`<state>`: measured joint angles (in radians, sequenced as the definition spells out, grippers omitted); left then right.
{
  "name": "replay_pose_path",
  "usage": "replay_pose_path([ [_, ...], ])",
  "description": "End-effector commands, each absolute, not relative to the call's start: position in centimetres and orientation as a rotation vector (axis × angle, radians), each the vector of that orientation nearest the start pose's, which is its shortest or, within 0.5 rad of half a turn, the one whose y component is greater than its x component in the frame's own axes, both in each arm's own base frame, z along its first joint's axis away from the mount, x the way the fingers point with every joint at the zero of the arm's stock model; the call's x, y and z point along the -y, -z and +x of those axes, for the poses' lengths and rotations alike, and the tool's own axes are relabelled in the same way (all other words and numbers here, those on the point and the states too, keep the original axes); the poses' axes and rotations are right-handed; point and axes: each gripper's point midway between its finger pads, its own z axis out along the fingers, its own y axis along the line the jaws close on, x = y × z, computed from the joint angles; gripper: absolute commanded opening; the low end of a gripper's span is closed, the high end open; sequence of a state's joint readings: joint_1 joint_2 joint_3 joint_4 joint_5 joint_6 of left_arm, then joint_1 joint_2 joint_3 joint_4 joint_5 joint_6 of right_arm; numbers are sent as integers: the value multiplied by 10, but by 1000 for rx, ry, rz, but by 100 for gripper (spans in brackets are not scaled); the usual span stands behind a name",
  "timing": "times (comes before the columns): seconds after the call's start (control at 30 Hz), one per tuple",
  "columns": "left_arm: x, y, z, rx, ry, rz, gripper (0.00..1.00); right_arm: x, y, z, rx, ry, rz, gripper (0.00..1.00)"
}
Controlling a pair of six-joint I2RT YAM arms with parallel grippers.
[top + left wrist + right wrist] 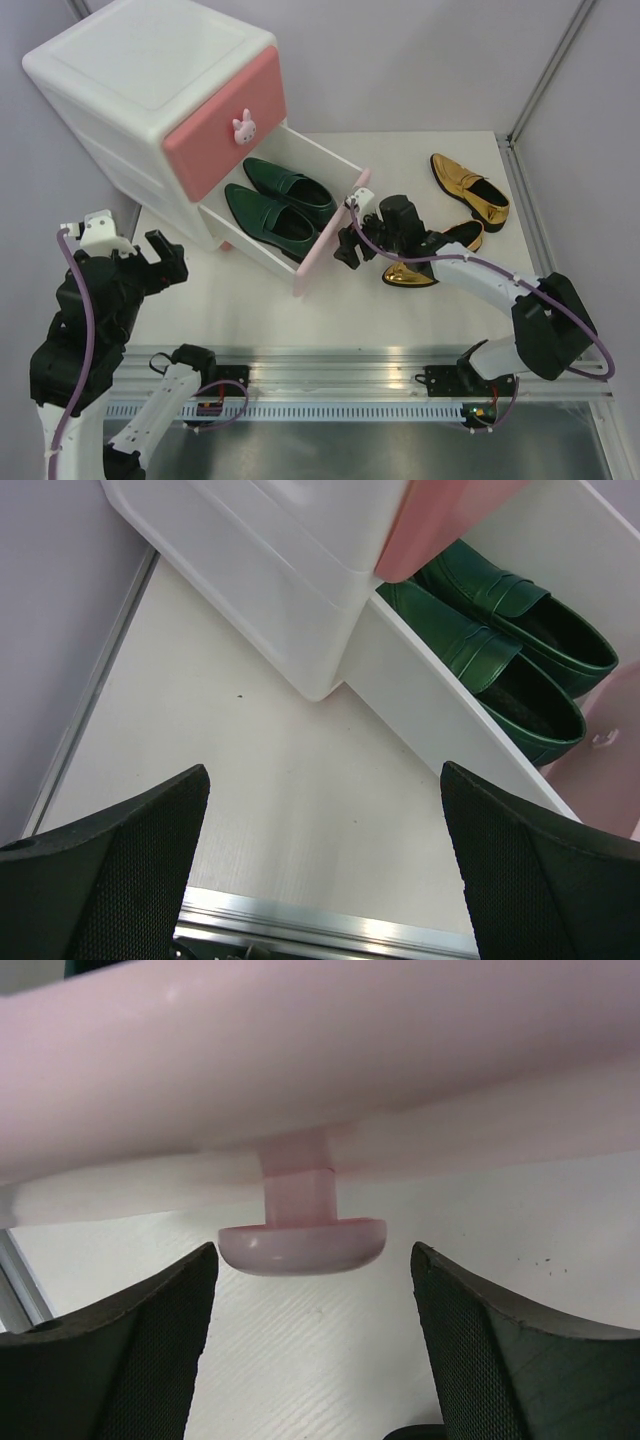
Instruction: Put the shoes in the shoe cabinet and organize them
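The white shoe cabinet (120, 90) stands at the back left with its lower drawer (330, 240) pulled out. Two green loafers (280, 205) lie side by side inside it; they also show in the left wrist view (500, 650). Two gold loafers lie on the table, one at the back right (470, 188), one (430, 262) partly under my right arm. My right gripper (350, 245) is open just in front of the drawer's pale pink front, its fingers either side of the knob (300, 1245) without touching it. My left gripper (165, 262) is open and empty, on the near side of the cabinet.
The upper drawer front (225, 125) is shut, with a bunny knob (242, 126). A metal rail (330, 365) runs along the table's near edge. Grey walls close in the left and back, with a frame post (545, 80) at the right.
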<state>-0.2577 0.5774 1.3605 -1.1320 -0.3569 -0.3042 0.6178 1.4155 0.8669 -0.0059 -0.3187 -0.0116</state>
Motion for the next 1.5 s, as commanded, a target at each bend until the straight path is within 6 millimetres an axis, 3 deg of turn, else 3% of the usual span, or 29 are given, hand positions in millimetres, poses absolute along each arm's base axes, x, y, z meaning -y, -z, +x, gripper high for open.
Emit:
replay_pose_path([
  [0.0,-7,-351,158,-1900,48,-288,100,-296,-157,302,-1874,-754,-931,82],
  [0.2,-7,-356,164,-1893,41,-283,100,-301,-160,305,-1851,-760,-952,61],
  [0.3,-6,-358,166,-1889,44,-280,100,-302,-166,308,-1843,-751,-958,41],
  [0.47,-5,-359,169,-1885,46,-278,100,-303,-190,313,-1802,-738,-951,29],
  [0.53,-5,-360,169,-1884,47,-276,100,-303,-202,313,-1780,-737,-944,29],
  [0.63,-4,-360,170,-1882,48,-272,100,-304,-217,317,-1743,-731,-938,38],
  [0.77,-3,-361,171,-1882,53,-269,100,-301,-207,321,-1788,-692,-941,72],
  [0.8,-3,-360,171,-1883,52,-269,100,-300,-204,322,-1795,-682,-937,74],
  [1.33,-4,-360,167,-1875,58,-270,100,-302,-165,319,-1867,-693,-991,76],
  [1.47,-4,-358,166,-1881,59,-272,100,-303,-164,319,-1864,-697,-997,70],
])
